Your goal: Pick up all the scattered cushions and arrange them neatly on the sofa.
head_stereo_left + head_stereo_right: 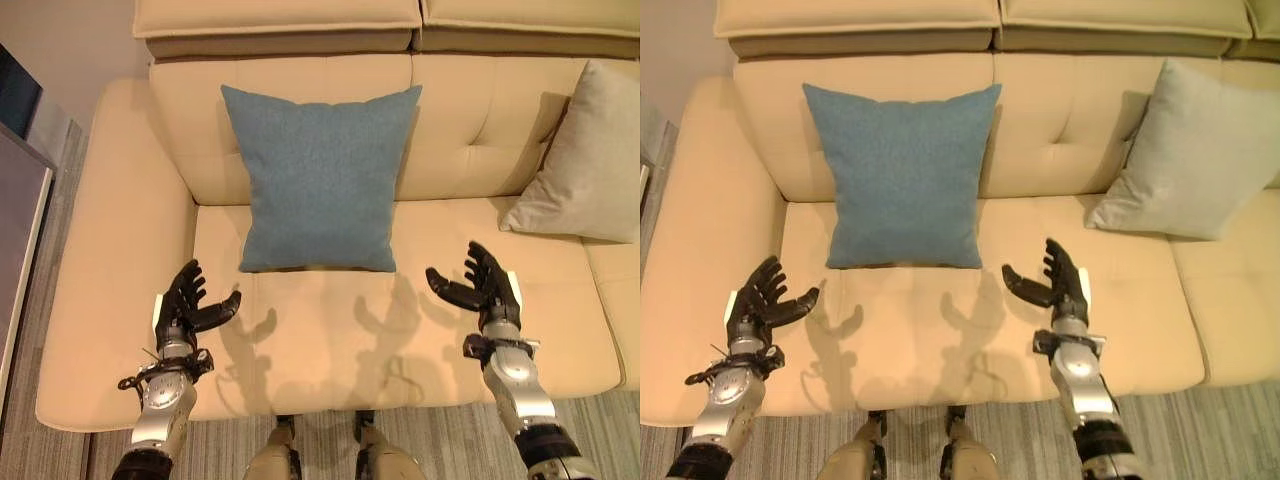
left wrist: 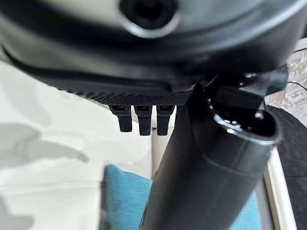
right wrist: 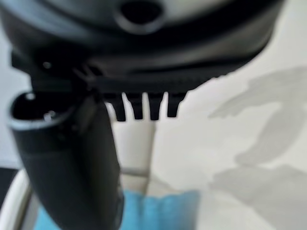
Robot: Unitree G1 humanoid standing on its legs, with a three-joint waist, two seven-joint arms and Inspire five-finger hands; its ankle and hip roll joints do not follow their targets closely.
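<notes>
Wrist views lack the grey cushion (image 1: 583,155) propped beside the blue cushion (image 1: 320,180).

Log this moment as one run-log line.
left hand: open, empty | right hand: open, empty | square blue fabric cushion: upright against backrest | pale grey cushion: leaning on cream sofa

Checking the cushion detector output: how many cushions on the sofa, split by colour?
Blue cushion: 1, upright against the sofa backrest
Light grey cushion: 1, leaning at the backrest on the robot's right
Total: 2
Left hand and right hand are both open over the seat, holding nothing.
</notes>
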